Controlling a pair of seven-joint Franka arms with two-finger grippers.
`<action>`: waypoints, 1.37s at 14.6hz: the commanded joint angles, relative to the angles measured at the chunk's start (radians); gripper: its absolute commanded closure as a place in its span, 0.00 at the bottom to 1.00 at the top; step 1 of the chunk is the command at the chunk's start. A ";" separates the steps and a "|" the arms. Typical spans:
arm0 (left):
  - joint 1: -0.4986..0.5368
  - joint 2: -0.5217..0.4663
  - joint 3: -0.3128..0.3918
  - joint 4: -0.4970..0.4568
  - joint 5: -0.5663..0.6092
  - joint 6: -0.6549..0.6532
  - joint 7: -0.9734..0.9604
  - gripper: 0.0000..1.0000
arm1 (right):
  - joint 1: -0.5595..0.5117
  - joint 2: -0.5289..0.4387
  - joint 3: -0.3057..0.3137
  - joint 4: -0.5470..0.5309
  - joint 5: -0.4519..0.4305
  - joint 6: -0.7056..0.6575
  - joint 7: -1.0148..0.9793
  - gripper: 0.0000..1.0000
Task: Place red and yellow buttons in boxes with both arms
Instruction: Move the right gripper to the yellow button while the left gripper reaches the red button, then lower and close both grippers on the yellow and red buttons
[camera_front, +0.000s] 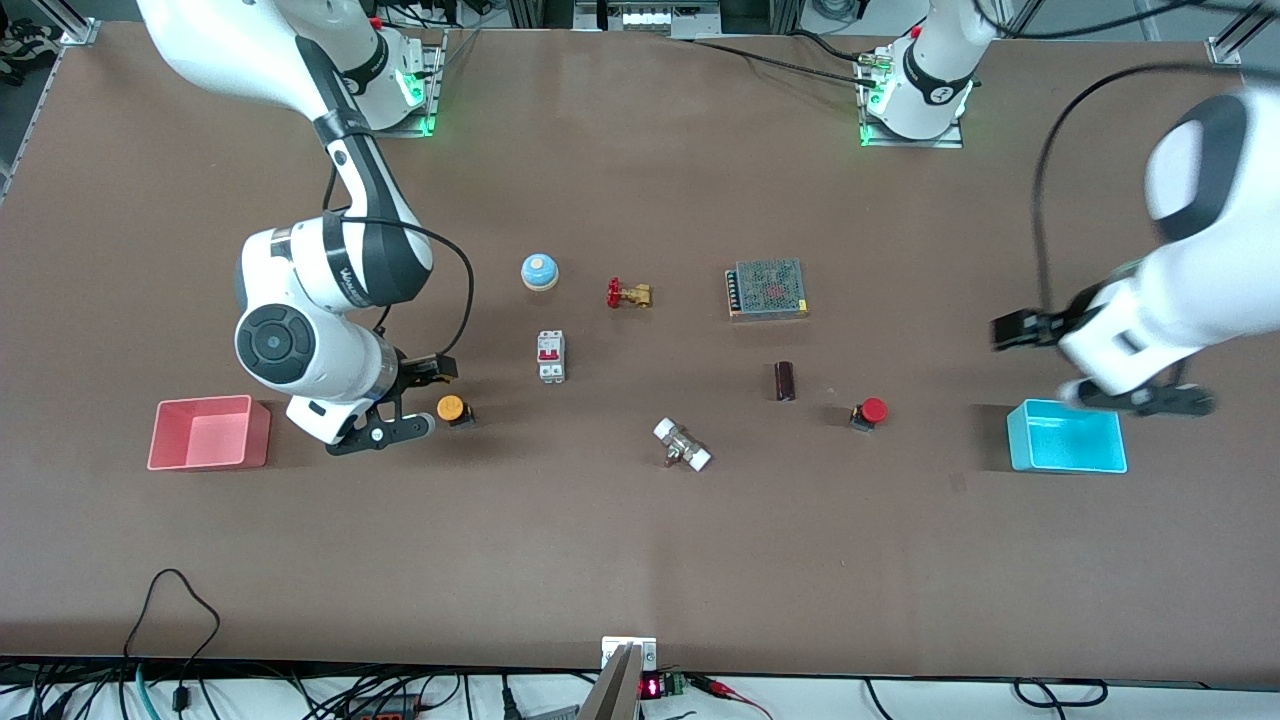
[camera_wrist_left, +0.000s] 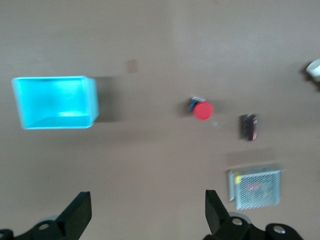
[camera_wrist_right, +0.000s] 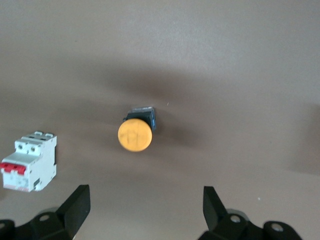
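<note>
The yellow button (camera_front: 451, 408) sits on the table toward the right arm's end; in the right wrist view it (camera_wrist_right: 135, 135) lies just ahead of the fingers. My right gripper (camera_front: 415, 402) (camera_wrist_right: 146, 210) is open and empty, raised beside it, between it and the pink-red box (camera_front: 258, 435). The red button (camera_front: 872, 410) (camera_wrist_left: 202, 110) stands alone toward the left arm's end. My left gripper (camera_front: 1085, 365) (camera_wrist_left: 148, 215) is open and empty, up over bare table beside the cyan box (camera_front: 1015, 440) (camera_wrist_left: 92, 100). Both boxes hold nothing.
A blue-and-white bell (camera_front: 539, 271), brass valve (camera_front: 628, 294), white circuit breaker (camera_front: 551, 356) (camera_wrist_right: 29, 162), mesh power supply (camera_front: 767, 288) (camera_wrist_left: 255, 187), dark cylinder (camera_front: 785, 381) (camera_wrist_left: 248, 126) and a white-ended fitting (camera_front: 682, 445) lie between the buttons.
</note>
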 joint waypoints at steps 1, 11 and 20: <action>-0.023 0.075 0.007 0.037 -0.074 0.082 -0.030 0.00 | 0.014 0.042 -0.004 0.013 0.010 0.048 0.004 0.00; -0.057 0.246 0.007 -0.095 -0.149 0.382 -0.042 0.00 | 0.048 0.125 -0.004 0.010 0.003 0.127 -0.049 0.00; -0.112 0.252 0.010 -0.313 -0.141 0.583 -0.053 0.02 | 0.034 0.171 -0.006 0.009 0.000 0.188 -0.095 0.10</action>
